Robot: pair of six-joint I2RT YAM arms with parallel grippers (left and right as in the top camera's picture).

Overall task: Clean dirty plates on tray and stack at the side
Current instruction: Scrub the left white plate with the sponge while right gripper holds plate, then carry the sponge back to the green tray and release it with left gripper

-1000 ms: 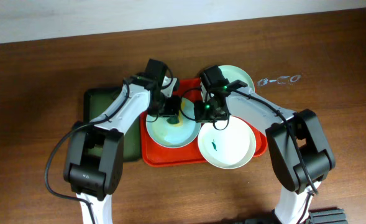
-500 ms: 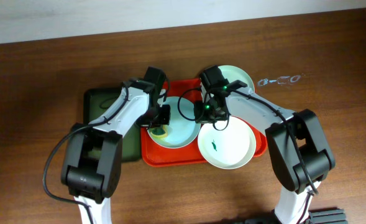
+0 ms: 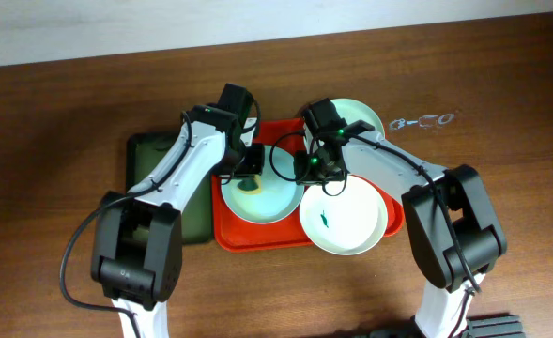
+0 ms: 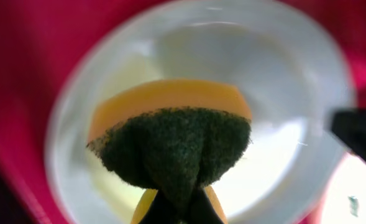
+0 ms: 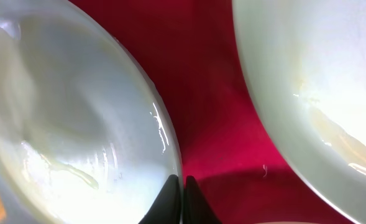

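Note:
On the red-orange tray (image 3: 257,237) lies a white plate (image 3: 268,195) with a pale yellow-green film on its left side. My left gripper (image 3: 250,175) is over that plate's left half, shut on a yellow sponge (image 4: 170,140) whose dark green scouring side faces up. My right gripper (image 3: 318,171) is shut on the same plate's right rim (image 5: 170,155). A second plate (image 3: 344,222) with a small green smear overlaps the tray's right front. A third plate (image 3: 359,115) sits behind the right arm.
A dark green tray (image 3: 154,164) lies left of the red one, under the left arm. A small clear object (image 3: 422,120) rests on the brown table at the back right. Another plate's edge (image 5: 319,81) shows across bare red tray (image 5: 207,93).
The left gripper swept the sponge toward the plate's front left and has come back up toward its back left. The right gripper and the plates have not moved.

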